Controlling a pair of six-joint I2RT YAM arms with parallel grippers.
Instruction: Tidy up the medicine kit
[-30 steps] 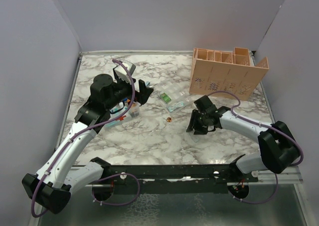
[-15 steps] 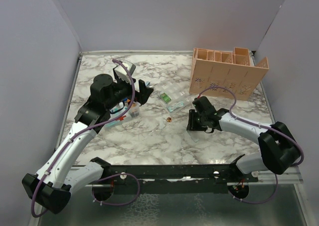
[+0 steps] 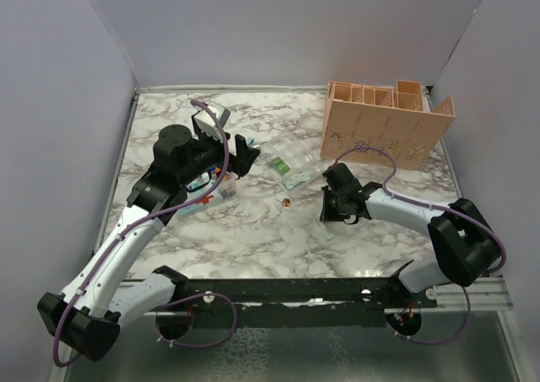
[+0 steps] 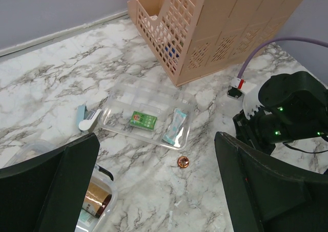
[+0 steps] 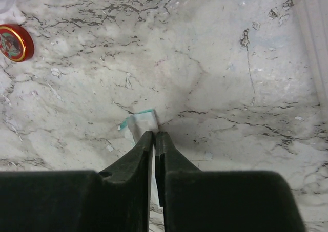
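My right gripper (image 5: 154, 134) is shut on a thin white and teal sachet (image 5: 137, 123), pinched at the marble tabletop; it also shows in the top view (image 3: 331, 208). A clear tray (image 4: 122, 103) holds a green box (image 4: 142, 120) and a teal sachet (image 4: 176, 127). A small copper round tin (image 4: 183, 162) lies on the table just in front of the tray and shows in the right wrist view (image 5: 11, 42). My left gripper (image 4: 156, 191) is open and empty, held above the table left of the tray (image 3: 291, 164).
A peach slotted organizer (image 3: 384, 125) stands at the back right. A clear lidded box with a brown bottle (image 4: 95, 196) sits under my left gripper. A small white and blue item (image 4: 87, 118) lies left of the tray.
My right gripper has shifted slightly left and back, low over the table, and its jaws have closed on the sachet. The left arm has not moved.
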